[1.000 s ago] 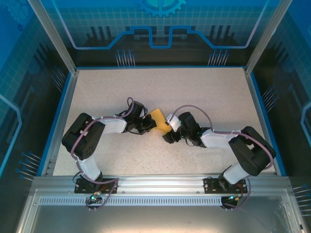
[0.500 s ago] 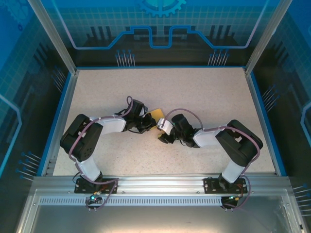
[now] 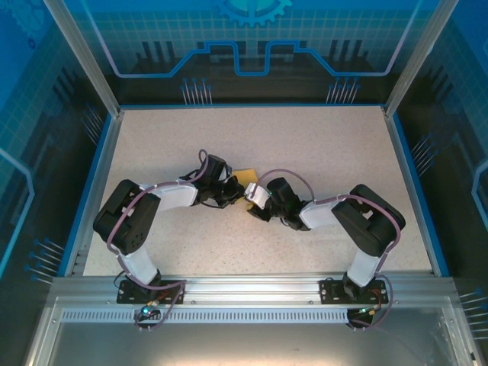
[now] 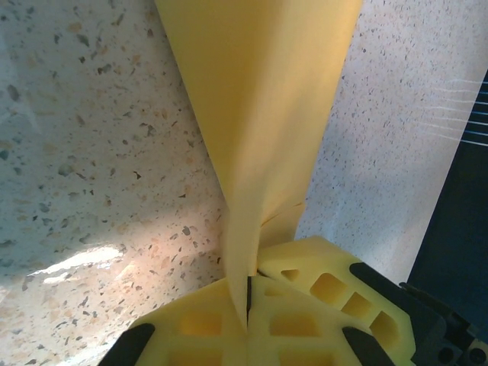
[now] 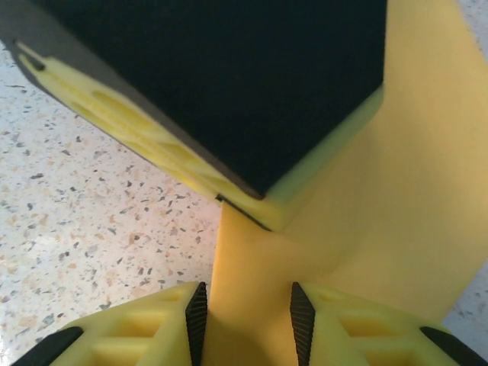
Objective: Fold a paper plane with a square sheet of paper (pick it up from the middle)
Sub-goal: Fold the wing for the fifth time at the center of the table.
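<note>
The 2 arms meet near the middle of the speckled table (image 3: 328, 145), wrists turned toward each other. The left gripper (image 4: 248, 297) is fully closed, its 2 yellow fingers (image 4: 198, 328) pressed together on the lower edge of the sheet of paper (image 4: 259, 99). The orange-yellow paper stands up out of the pinch as a folded, narrow wedge that widens away from the fingers.

The right gripper (image 5: 248, 320) sits just beside it with its jaws partly apart. Its 2 black ribbed pads (image 5: 197, 316) stand either side of a strip of the same paper (image 5: 366, 229) – whether they press on it cannot be told from this close angle. Above them, a yellow-and-black block that looks like the left gripper's finger (image 5: 152, 130) lies against the paper.

From overhead, a small corner of the paper (image 3: 245, 177) peeks out between the 2 gripper heads – left gripper (image 3: 233, 192), right gripper (image 3: 252, 203).
</note>
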